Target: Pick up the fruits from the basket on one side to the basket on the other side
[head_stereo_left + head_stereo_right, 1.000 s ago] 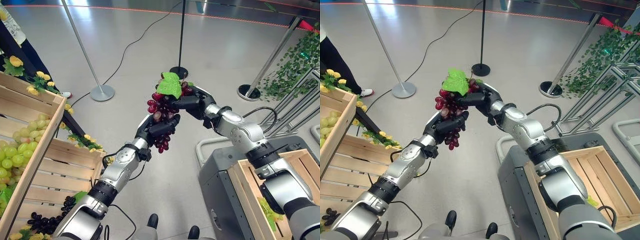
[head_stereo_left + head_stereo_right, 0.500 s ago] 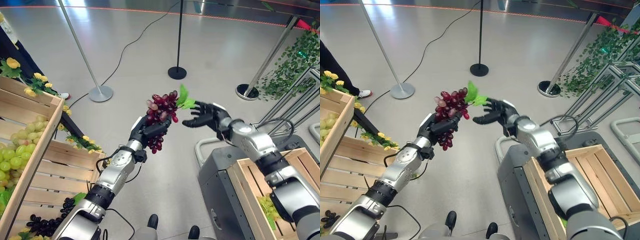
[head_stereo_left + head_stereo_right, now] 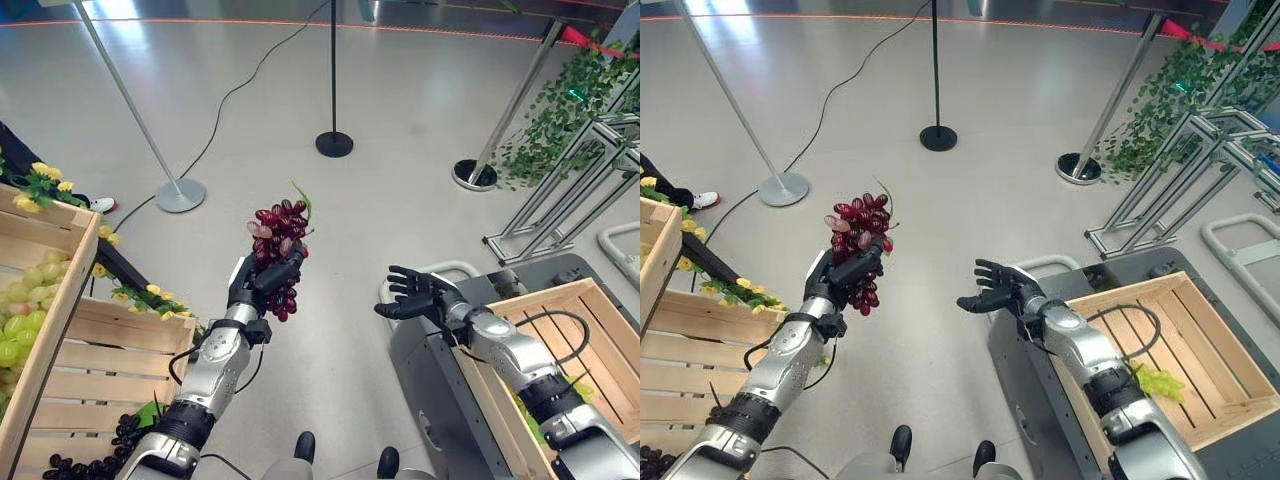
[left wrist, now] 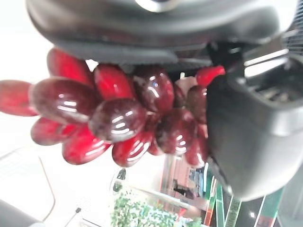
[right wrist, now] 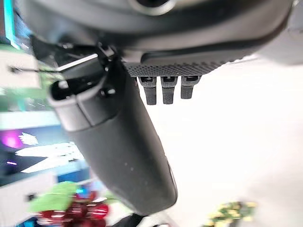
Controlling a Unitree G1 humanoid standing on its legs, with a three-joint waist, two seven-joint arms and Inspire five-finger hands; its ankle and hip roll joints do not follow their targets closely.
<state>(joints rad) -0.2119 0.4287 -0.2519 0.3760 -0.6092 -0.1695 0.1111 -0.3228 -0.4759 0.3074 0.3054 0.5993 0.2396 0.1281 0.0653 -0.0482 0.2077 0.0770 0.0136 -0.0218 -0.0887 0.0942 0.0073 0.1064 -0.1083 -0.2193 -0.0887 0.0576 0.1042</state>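
- Currently the left robot hand grips the red grape bunch aloft, mid-floor, clear of both crates.
- Right robot hand, fingers spread, empty, draws back beside the right wooden crate, having passed the bunch to the left.

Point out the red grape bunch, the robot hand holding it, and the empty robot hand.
Red grape bunch (image 3: 277,225), left eye view, upper grapes.
Left robot hand (image 3: 262,284), left eye view, fingers curled round the bunch.
Right robot hand (image 3: 998,293), right eye view, open palm.

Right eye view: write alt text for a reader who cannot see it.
The robot's left hand holds a bunch of dark red grapes up over the grey floor, fingers curled round it. Its right hand hovers open beside a pale wooden slatted crate with a bunch of yellow-green grapes inside.
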